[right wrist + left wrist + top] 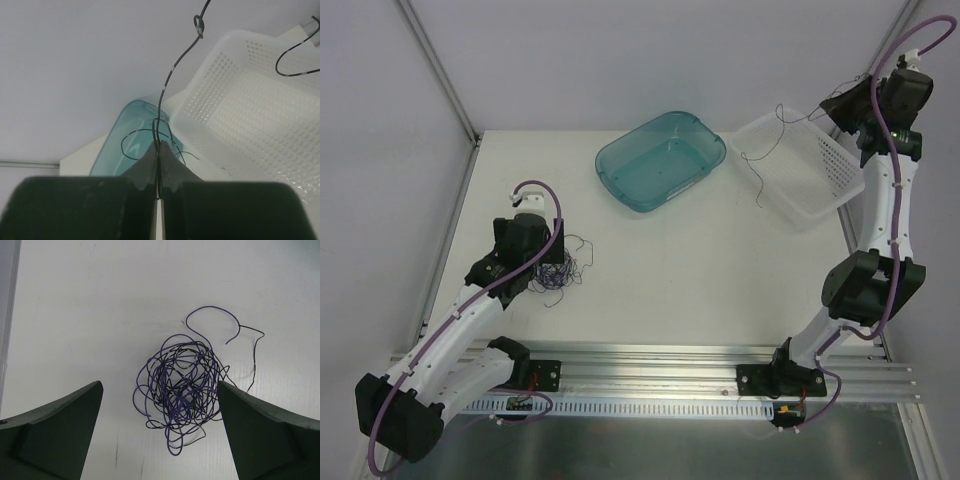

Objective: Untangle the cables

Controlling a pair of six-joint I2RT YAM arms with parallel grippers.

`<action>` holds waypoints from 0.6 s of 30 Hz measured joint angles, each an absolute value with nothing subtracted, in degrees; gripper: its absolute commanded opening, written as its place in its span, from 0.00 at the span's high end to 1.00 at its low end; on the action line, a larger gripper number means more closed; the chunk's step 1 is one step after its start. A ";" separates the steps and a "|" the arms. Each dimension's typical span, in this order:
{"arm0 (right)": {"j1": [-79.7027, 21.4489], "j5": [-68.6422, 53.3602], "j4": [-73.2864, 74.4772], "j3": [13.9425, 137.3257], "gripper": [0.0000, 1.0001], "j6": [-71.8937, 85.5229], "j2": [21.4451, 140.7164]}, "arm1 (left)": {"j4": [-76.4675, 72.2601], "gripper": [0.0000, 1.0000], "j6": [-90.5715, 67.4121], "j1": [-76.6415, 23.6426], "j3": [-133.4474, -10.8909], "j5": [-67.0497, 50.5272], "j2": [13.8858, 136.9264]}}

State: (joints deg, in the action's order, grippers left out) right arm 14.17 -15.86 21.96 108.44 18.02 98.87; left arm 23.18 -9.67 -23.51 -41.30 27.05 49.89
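- While the left gripper (pixel 160 387) hangs low over the table (pixel 720 270) with its jaws spread wide, a knot (pixel 180 390) of purple and black cables lies on the white surface between the two fingers, touching neither.
- A loose loop (pixel 215 308) and a thin black tail stray from the far side of the bunch; everything else is loosely tangled.
- At the far right corner, the right gripper (pixel 159 150) is raised over a white basket (pixel 820 190). Its jaws are pressed together on a single black cable (pixel 172 70), which from overhead trails across the basket's near rim.
- A teal tray (pixel 610 160) sits just beside the basket, with nothing seen inside it from overhead.
- Judged from this, one strand is apart from the bunch and most of the job lies ahead.
- The main risk is on the left. If the jaws close around the whole knot instead of one stray end, they would likely cinch it tighter, or lift the bunch as one lump.
- On the right, the wire is very thin and held only at the fingertips. It could slip from the pinch, or its trailing end could snag in the basket's perforated wall or fall outside the rim on release.
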 measured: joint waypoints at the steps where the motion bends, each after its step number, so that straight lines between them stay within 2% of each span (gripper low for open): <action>1: 14.48 -16.80 21.45 108.88 0.99 19.18 98.87 | 23.20 0.01 -9.65 -23.51 -41.30 27.05 50.09; 9: 16.58 -20.45 13.98 114.10 0.99 27.51 98.76 | 23.20 0.01 -9.65 -23.51 -41.30 27.07 50.76; 18: 19.00 -20.56 9.23 114.26 0.99 32.36 99.22 | 23.18 0.01 -9.65 -23.51 -41.30 27.07 51.51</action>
